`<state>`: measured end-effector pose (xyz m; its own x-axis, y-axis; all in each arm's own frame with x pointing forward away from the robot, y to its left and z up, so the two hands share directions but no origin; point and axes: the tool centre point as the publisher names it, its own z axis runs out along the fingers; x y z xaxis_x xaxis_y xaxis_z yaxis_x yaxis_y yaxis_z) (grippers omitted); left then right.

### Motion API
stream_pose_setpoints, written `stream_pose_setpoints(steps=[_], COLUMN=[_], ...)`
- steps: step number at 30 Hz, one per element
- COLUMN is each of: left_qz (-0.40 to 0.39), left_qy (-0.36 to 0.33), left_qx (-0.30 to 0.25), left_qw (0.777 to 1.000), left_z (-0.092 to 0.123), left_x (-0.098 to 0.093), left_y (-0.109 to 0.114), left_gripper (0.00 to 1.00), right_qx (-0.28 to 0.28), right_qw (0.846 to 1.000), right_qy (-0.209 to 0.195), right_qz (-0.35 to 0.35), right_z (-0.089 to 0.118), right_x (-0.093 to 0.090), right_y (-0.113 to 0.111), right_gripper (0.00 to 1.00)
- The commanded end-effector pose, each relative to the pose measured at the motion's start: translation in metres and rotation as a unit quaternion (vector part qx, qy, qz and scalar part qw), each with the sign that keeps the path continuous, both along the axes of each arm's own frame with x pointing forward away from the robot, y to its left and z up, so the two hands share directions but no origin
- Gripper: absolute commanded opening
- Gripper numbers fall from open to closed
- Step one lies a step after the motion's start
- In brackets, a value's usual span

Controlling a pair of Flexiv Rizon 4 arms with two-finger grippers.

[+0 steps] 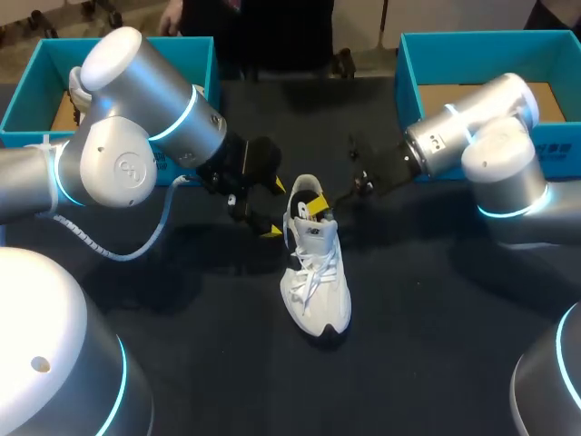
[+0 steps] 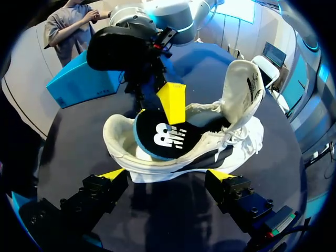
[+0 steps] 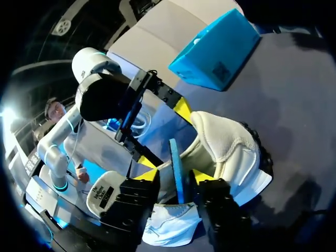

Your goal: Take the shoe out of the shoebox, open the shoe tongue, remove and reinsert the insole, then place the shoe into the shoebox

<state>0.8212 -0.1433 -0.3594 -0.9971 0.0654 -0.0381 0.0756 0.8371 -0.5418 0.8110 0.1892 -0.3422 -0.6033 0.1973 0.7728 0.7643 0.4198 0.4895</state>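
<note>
**Sneaker out on the table, insole half raised**

The left gripper point(image 2: 167, 174) is spread wide, its two yellow tips raised off the table just beside the left long side of the white lace-up sneaker point(image 1: 318, 282). Whether the tips touch the sole is not clear.

The sneaker stands upright on its black-patched sole near the middle of the black cloth-covered table point(image 1: 436, 363), outside both boxes. Its heel points toward the rear edge. The white padded tongue point(image 2: 239, 89) is pulled up and stands nearly vertical over the loosened laces.

The black foam insole with a blue edge and white logo point(image 2: 160, 137) is partly out of the shoe, its heel end lifted above the collar. The right gripper point(image 3: 176, 175) is at the shoe's opening with the insole standing on edge in it. It cannot be told whether that gripper pinches the insole or merely straddles it.

The left teal cardboard box point(image 1: 27, 100) and the right teal cardboard box point(image 1: 408, 73) sit open at the rear corners, well apart from the sneaker.
</note>
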Motion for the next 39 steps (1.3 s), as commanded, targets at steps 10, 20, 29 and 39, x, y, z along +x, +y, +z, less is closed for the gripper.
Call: stream_pose_setpoints(steps=[10,20,29,39], left_qz=[0.001,0.001,-0.019,-0.056], left_qy=[-0.001,-0.001,0.002,0.010], left_qx=[0.001,0.001,-0.011,-0.014], left_qw=[1.000,1.000,1.000,0.998], left_z=[0.000,0.000,0.014,0.040], left_x=[0.000,0.000,-0.003,0.006], left_y=[0.000,0.000,0.012,0.036], left_gripper=[1.00,1.00,1.00,1.00], right_qx=[-0.024,-0.018,-0.037,-0.139], right_qw=[0.997,0.990,0.975,0.940], right_qy=[-0.047,-0.048,-0.032,-0.003], right_qz=[-0.047,-0.133,-0.218,-0.311], right_z=[0.022,0.043,0.060,0.069], right_x=[0.009,0.015,0.004,-0.003], right_y=[-0.017,-0.022,-0.016,-0.013], right_gripper=[0.60,0.47,0.00,0.00])
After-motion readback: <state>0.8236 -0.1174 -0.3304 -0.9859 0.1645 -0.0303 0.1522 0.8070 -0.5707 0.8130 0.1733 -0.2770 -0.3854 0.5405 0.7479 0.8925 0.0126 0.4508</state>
